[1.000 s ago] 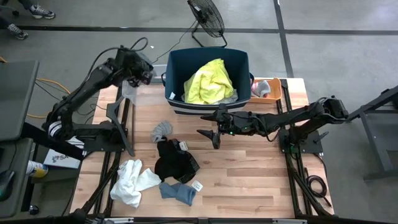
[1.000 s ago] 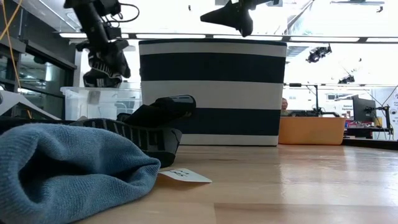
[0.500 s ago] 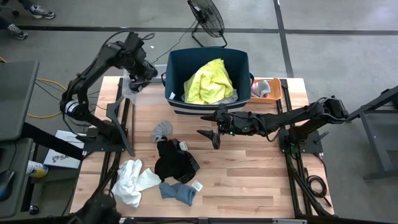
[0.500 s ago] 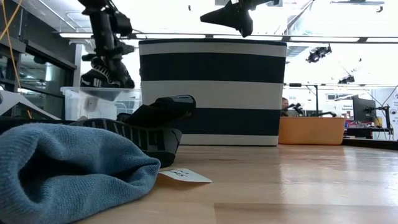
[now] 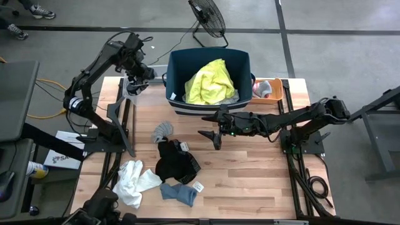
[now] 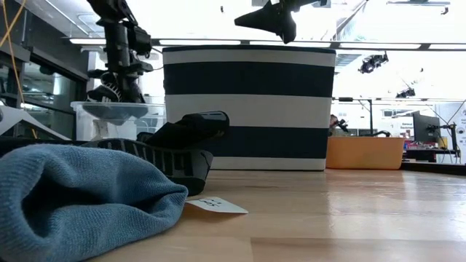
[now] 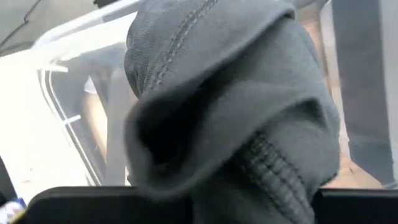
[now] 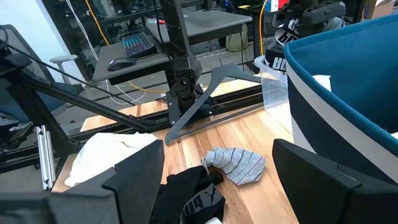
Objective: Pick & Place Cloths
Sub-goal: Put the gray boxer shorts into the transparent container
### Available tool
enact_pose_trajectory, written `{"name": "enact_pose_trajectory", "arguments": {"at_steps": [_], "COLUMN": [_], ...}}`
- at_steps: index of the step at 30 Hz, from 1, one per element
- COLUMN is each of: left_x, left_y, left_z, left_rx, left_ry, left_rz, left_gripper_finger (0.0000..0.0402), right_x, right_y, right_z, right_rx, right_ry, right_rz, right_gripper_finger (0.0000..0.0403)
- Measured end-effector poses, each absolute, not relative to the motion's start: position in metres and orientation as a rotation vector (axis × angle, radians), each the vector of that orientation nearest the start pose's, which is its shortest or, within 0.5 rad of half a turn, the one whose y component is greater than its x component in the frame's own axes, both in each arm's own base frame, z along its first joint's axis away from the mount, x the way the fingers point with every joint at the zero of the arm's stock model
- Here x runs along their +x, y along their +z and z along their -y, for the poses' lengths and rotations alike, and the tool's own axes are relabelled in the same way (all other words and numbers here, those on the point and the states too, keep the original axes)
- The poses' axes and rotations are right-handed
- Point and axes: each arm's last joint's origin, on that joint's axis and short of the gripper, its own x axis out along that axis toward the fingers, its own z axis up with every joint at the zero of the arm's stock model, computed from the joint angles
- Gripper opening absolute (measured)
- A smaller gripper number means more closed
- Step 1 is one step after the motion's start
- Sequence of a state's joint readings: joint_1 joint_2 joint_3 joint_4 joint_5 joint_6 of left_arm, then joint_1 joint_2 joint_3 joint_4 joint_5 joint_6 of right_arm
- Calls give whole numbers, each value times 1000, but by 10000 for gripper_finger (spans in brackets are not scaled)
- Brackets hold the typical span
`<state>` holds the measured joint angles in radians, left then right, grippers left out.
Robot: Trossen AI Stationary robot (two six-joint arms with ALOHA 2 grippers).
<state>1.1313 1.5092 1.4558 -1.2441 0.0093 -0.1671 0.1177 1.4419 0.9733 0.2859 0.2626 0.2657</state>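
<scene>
Left gripper (image 5: 136, 70): I've lowered it over the clear bin (image 6: 116, 110), far left, clamped on dark grey shorts (image 7: 230, 106); drop is due. Right gripper (image 5: 215, 135): open, idle above table (image 5: 262, 175). Yellow shirt (image 5: 210, 82) sits in tub (image 5: 181, 62).

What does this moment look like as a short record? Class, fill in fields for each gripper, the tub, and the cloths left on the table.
left gripper: shut on dark grey garment, above the clear plastic bin at the table's far left corner
right gripper: open, empty, hovering above the table in front of the tub
navy tub: holds neon yellow shirt
orange tray: right of the tub
cloths on table: grey striped sock, black garment, white cloth, blue sock
</scene>
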Motion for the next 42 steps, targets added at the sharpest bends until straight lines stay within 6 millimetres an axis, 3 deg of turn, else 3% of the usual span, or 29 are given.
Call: {"name": "enact_pose_trajectory", "arguments": {"at_steps": [11,19,26,35,42], "left_x": [124,135,155,154,153], "left_y": [309,308,297,294,293], "left_z": [-264,-259,-259,-260,-259], "left_rx": [-859,-850,-791,-679,-597], "left_ry": [1113,1103,1099,997,937], "left_rz": [-1018,-1033,-1081,-1187,-1244], "left_gripper_finger": [50,50,52,54,103], "right_x": [325,325,324,324,324], "right_y": [291,291,291,288,288], "right_z": [-31,-31,-31,-33,-33], "right_rx": [234,233,233,228,227], "right_ry": [-168,-168,-165,-161,-162], "right_rz": [-158,-158,-159,-187,-189], "right_gripper_finger": [291,291,291,291,291]}}
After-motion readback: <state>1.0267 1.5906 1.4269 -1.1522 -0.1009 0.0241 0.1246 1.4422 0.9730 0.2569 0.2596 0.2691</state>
